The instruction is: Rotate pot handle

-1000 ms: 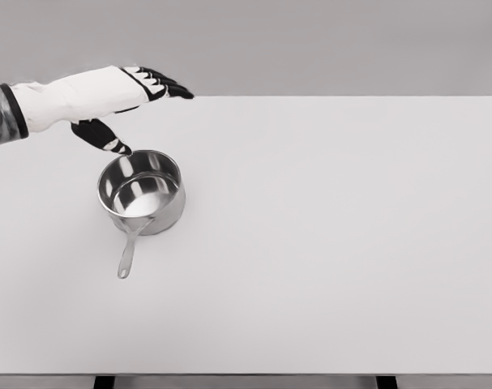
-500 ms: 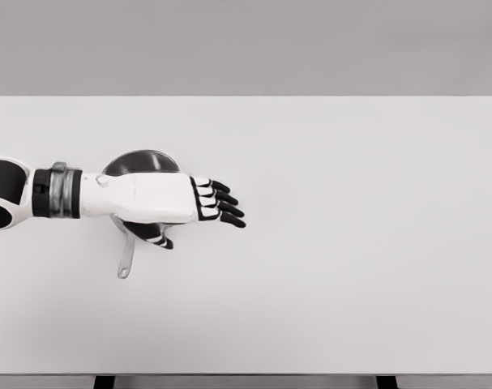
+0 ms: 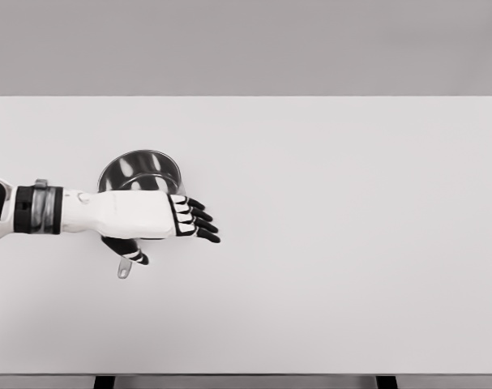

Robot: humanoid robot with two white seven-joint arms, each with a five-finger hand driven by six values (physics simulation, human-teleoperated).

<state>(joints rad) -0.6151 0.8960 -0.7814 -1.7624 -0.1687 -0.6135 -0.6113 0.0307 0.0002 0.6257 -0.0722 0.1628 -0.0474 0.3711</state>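
Four extended fingers (image 3: pixel 198 224) of left hand (image 3: pixel 144 215) overlap pot (image 3: pixel 140 172), gripping nothing.

The pot (image 3: pixel 140 172) is set on the table (image 3: pixel 335 235), in the table's left half, nearer its far edge than its near edge. The left hand (image 3: pixel 148 215) is placed in front of the pot, across its near side, so that the pot's near wall is hidden. The arm is brought in from the left of the pot, and the fingers (image 3: pixel 198 224) are extended past the pot's right side, toward the table's middle. The handle (image 3: pixel 124 268) is seen only at its tip, below the hand, in front of the pot and slightly to its left.
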